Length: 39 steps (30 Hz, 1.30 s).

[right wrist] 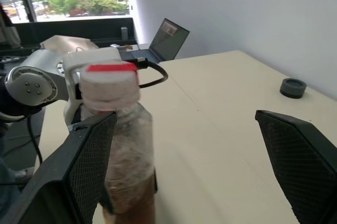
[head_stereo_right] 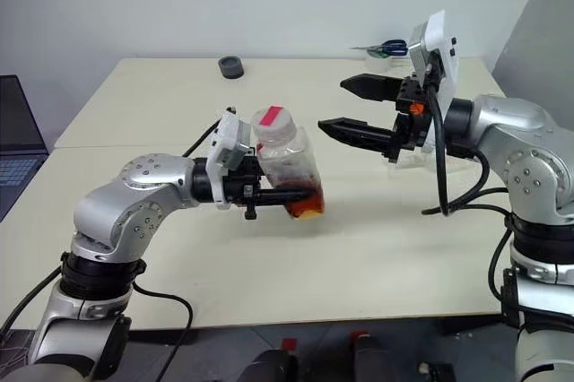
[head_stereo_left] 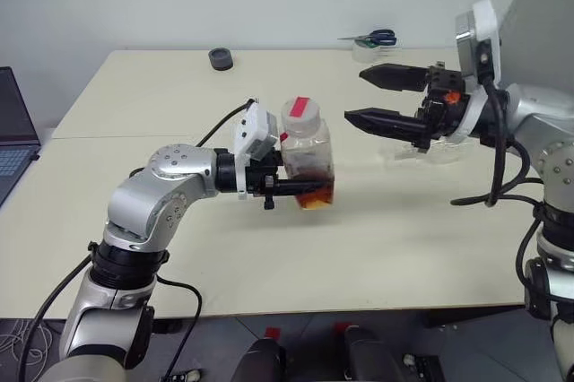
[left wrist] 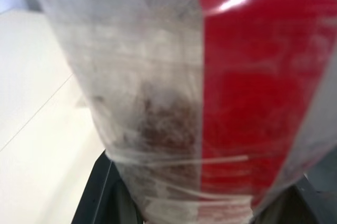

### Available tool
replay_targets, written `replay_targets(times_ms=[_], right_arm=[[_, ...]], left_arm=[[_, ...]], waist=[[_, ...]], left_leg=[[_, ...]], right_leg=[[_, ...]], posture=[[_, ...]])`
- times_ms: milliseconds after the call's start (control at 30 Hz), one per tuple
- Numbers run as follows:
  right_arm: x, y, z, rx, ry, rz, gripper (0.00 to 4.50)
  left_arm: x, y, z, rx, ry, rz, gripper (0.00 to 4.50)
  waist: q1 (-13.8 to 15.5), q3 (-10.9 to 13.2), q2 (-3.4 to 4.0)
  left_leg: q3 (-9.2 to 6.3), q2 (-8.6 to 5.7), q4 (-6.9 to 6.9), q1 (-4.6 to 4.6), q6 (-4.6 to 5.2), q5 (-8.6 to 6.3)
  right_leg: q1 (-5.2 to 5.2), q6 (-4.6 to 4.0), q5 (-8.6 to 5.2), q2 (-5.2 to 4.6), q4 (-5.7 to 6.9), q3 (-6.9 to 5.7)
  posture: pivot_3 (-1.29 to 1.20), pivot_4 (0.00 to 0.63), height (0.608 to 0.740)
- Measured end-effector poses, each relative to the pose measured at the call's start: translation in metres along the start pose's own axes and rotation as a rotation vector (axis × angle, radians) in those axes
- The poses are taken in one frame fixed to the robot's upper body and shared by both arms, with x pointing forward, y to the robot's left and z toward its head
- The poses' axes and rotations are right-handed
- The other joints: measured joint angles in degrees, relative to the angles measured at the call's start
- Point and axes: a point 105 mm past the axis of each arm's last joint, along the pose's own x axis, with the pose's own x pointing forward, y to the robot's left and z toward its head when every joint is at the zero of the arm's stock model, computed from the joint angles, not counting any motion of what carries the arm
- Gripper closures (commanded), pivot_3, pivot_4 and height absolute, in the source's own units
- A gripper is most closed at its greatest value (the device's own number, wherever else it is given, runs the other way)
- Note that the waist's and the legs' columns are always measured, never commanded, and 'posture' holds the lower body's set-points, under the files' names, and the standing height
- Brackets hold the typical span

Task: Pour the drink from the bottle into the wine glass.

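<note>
The left gripper (head_stereo_left: 300, 188) was clamped on the lower body of the bottle (head_stereo_left: 308, 153), at centre frame in the head views, holding it near upright just above the table (head_stereo_left: 179, 86). The drink (head_stereo_left: 316, 195) sat low in the bottle as a small amber-red pool. With so little liquid the bottle was probably light, and its thin clear plastic would likely give under a hard squeeze and could slip, so a hold on the squarish body below the neck looked the safest. The cap (head_stereo_left: 300, 108) was on, so nothing could pour yet.

The right gripper (head_stereo_left: 371, 96) hung at right of centre, fingers spread wide and holding nothing, pointed toward the bottle's top; it seemed placed to take the cap. Just behind that gripper, on the table, clear glass (head_stereo_left: 421, 151) showed, probably the wine glass, but the arm hid most of it. It would be fragile and easy to tip on its thin stem.

Further out lay a dark ring (head_stereo_left: 221, 58) at upper centre, scissors (head_stereo_left: 372, 39) at the upper right, and a laptop (head_stereo_left: 13, 131) at the left edge, all well apart from the work; only the right arm itself crowded the glass
</note>
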Motion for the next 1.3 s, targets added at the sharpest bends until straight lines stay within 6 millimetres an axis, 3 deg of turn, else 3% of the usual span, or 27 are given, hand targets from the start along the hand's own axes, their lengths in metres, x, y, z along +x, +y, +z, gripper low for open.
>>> replay_targets(times_ms=[233,567,1300], right_arm=[[0.015,0.012,-0.005,0.024,-0.051,-0.031,0.03],[0.037,0.021,-0.001,0.008,-0.082,0.0,0.03],[0.049,0.024,0.001,0.0,-0.095,0.026,0.03]], left_arm=[[0.004,0.01,-0.01,-0.007,0.025,0.05,2.71],[0.015,0.009,-0.005,0.006,-0.008,0.032,2.71],[0.015,0.009,-0.004,0.005,-0.011,0.03,2.71]], waist=[[0.1,0.0,0.0],[0.0,0.0,0.0],[0.0,0.0,0.0]], left_leg=[[-0.03,-0.01,0.03,-0.02,0.0,0.0],[-0.01,-0.02,0.03,-0.01,0.0,0.0],[-0.01,-0.02,0.03,-0.01,0.0,0.0]], right_leg=[[0.01,0.0,0.0,-0.01,0.0,-0.03],[0.0,0.0,0.0,-0.01,0.01,-0.05],[-0.01,0.0,0.0,0.0,0.02,-0.06]], posture=[[0.0,0.15,0.74],[0.0,0.15,0.74],[0.0,0.15,0.74]])
